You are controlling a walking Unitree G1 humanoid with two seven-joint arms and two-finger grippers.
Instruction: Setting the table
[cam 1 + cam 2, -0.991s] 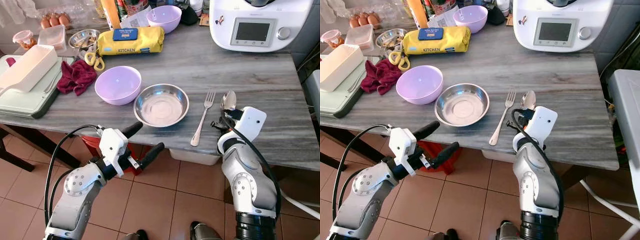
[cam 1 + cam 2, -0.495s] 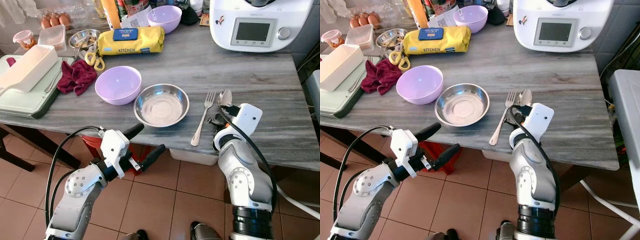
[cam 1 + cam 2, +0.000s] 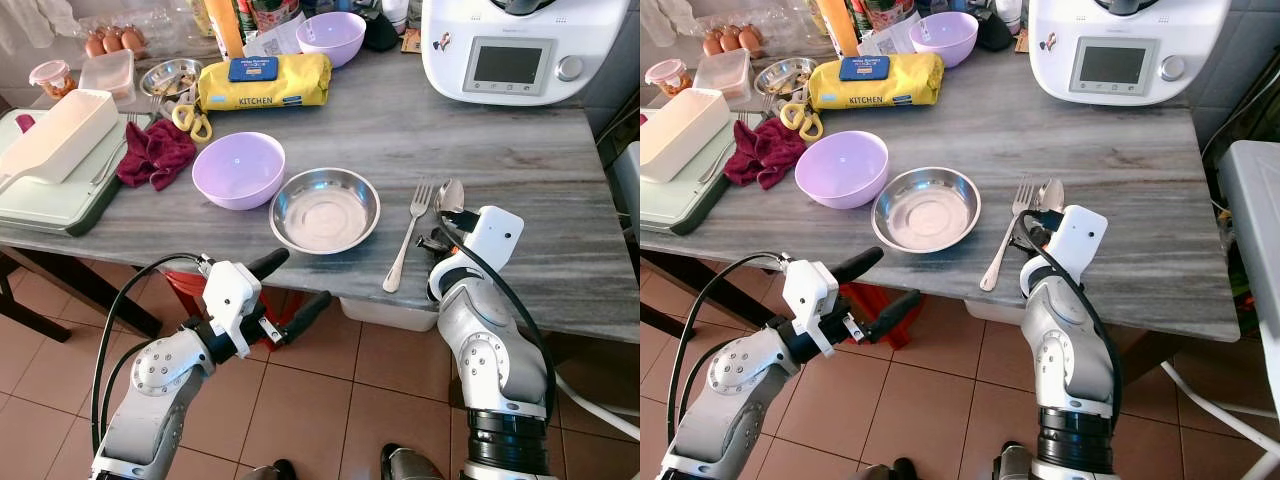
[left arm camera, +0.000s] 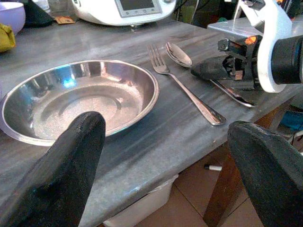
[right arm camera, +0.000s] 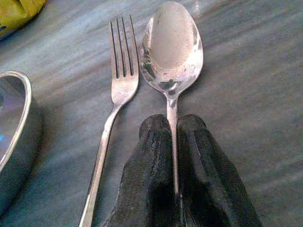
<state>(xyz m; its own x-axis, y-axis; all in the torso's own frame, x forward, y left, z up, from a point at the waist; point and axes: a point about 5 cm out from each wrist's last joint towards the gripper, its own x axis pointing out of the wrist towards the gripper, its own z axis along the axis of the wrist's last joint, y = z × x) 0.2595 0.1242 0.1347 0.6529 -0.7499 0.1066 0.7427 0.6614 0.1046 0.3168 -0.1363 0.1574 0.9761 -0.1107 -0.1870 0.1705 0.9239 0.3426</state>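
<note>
Spoon placement in hand; right gripper (image 5: 173, 142) clenched on spoon (image 5: 172, 47) handle, bowl lying on table (image 3: 520, 140) just beside fork (image 3: 405, 238), right of steel bowl (image 3: 325, 210); left gripper (image 3: 290, 285) spread, in front of table edge; next, judged: release, withdraw without nudging fork.

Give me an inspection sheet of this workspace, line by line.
Surface: grey wood-grain table.
Job's things: steel bowl, fork right of it, spoon beside the fork.
Clutter: two purple bowls, nearer one; red cloth; yellow pack; white appliance.
Grippers: right gripper shut on the spoon's handle; left gripper open, in front of the table edge.
Cables: black cable looping along the left arm.
Surroundings: terracotta tile floor.
</note>
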